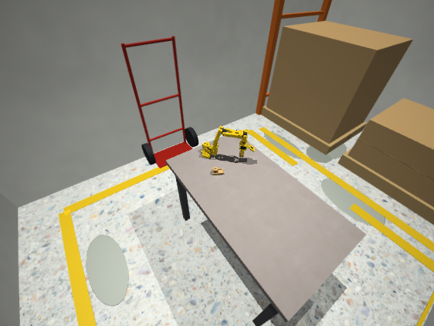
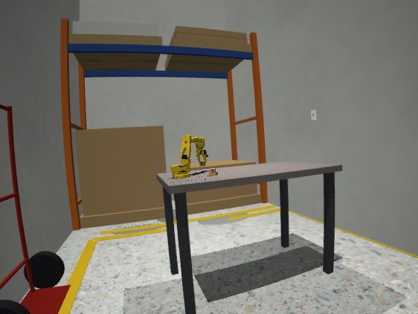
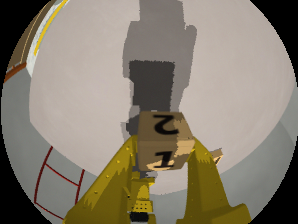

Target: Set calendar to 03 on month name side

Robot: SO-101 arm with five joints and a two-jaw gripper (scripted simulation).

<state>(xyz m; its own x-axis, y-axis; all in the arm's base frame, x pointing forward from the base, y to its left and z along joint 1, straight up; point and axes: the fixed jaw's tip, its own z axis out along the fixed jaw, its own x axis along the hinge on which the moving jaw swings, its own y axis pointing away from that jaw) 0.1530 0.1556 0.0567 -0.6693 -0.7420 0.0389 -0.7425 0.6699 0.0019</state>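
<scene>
My gripper (image 3: 162, 156) is shut on a wooden digit cube (image 3: 162, 139) and holds it above the table. The cube's two visible faces show a 2 and a 1. In the top view the yellow arm (image 1: 228, 140) stands at the table's far end, with the gripper (image 1: 243, 152) pointing down and off the surface. The small wooden calendar tray (image 1: 218, 171) lies on the table in front of the arm, apart from the gripper, with something in it that is too small to read. The tray also shows in the exterior view (image 2: 213, 172), beside the gripper (image 2: 201, 161).
The grey table (image 1: 262, 216) stretches toward the camera. A red hand truck (image 1: 162, 104) stands behind the table's far corner. Large cardboard boxes (image 1: 332, 77) and an orange rack (image 2: 160, 111) stand beyond the table.
</scene>
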